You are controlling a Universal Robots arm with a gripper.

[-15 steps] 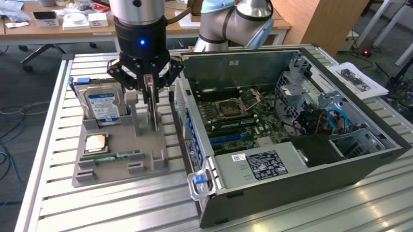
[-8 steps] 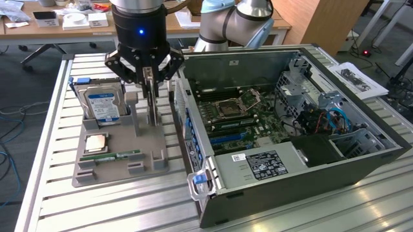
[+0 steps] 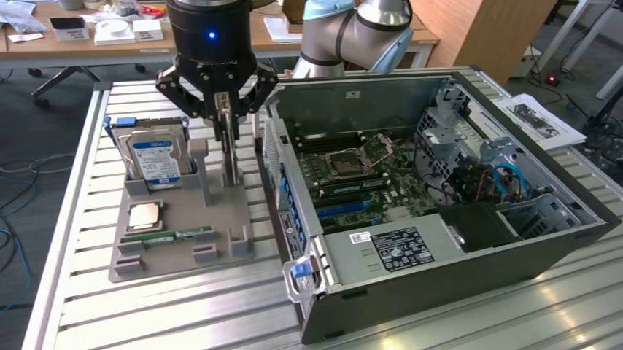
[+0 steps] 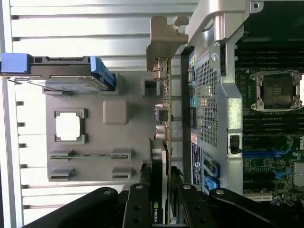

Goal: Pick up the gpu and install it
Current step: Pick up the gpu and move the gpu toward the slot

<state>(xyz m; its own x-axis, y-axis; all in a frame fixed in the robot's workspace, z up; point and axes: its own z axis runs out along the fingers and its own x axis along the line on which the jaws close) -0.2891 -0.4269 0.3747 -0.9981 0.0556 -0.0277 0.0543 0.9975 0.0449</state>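
Note:
The gpu (image 3: pixel 230 157) hangs on edge above the case-side rim of the grey fixture tray (image 3: pixel 165 251). In the wrist view the gpu (image 4: pixel 165 109) shows edge-on, its silver end bracket (image 4: pixel 161 42) at the far end. My gripper (image 3: pixel 226 120) hangs straight above the card, and its black fingers (image 4: pixel 140 204) press on both faces of the card's near end. The gripper (image 4: pixel 160 192) is shut on the gpu, whose lower edge is raised above the tray.
The open computer case (image 3: pixel 438 182) lies right beside the tray, motherboard (image 3: pixel 360 175) facing up with blue slots (image 3: pixel 341 208). On the tray stand a hard drive (image 3: pixel 156 157), a CPU (image 3: pixel 146 214) and a green memory stick (image 3: pixel 175 237). The case wall (image 4: pixel 213 95) is close to the card.

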